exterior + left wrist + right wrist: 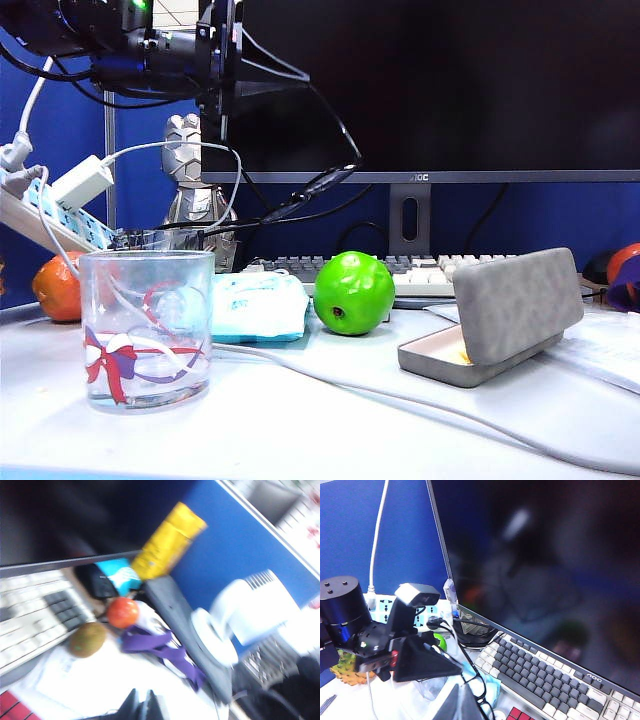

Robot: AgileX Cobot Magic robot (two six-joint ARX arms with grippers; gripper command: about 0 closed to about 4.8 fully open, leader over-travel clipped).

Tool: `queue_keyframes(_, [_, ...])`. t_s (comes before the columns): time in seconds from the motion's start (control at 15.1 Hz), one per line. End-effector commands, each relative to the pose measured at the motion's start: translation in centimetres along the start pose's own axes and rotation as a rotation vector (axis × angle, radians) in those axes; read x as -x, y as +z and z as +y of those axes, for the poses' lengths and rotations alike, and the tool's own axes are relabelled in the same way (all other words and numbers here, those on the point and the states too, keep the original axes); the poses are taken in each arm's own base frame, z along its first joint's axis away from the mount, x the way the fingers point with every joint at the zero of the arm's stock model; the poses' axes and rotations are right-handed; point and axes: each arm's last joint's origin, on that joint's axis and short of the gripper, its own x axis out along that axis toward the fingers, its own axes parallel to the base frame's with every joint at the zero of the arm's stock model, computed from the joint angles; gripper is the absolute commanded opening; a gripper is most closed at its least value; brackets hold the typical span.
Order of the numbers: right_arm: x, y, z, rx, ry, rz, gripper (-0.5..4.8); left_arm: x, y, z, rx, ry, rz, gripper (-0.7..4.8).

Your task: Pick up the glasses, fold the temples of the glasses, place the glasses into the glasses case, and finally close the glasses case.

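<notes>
Left gripper closed, raised above the tabletop, far left of the case. Right gripper closed on the glasses, near the left arm. Case on tabletop right of apple, lid half raised.

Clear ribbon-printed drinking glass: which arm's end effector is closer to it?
Probably left. The left end effector hangs high above the clear ribbon-printed drinking glass, slightly to its right. The right end effector, outside the exterior view, sits just beyond the left one.
</notes>
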Motion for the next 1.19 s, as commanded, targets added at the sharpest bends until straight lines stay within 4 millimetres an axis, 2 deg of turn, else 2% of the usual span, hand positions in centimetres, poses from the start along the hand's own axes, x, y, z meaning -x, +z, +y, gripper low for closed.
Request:
queue_keyframes(0.07, [0.3, 0.2, 0.1, -0.001, 0.000, -0.015, -0.01, 0.0, -0.3, 0.1, 0.070, 0.030, 0.020, -0.06])
queue_keyframes(0.27, [0.3, 0.2, 0.1, -0.001, 0.002, -0.015, -0.01, -0.1, -0.7, 0.6, 0.107, 0.053, 0.033, -0.06])
queue_keyframes(0.46, [0.4, 0.3, 0.1, 0.000, 0.004, -0.017, -0.01, -0.2, -1.7, 1.9, 0.187, 0.199, 0.015, -0.06])
queue_keyframes(0.66, [0.4, 0.3, 0.1, 0.000, 0.004, -0.017, -0.01, -0.4, -2.2, 2.6, 0.217, 0.209, 0.020, -0.06])
queue_keyframes(0.8, [0.4, 0.3, 0.1, 0.000, 0.004, -0.016, -0.01, -1.0, -2.1, 2.1, 0.194, 0.133, 0.028, -0.06])
queue_keyframes(0.99, [0.6, 0.3, 0.2, -0.091, 0.005, -0.015, -0.01, -3.3, -1.5, -0.7, 0.045, -0.116, 0.047, -0.06])
queue_keyframes(1.19, [0.7, 0.0, 0.1, -0.125, -0.004, 0.012, -0.01, -4.8, -1.5, -2.5, -0.030, -0.221, 0.060, -0.06])
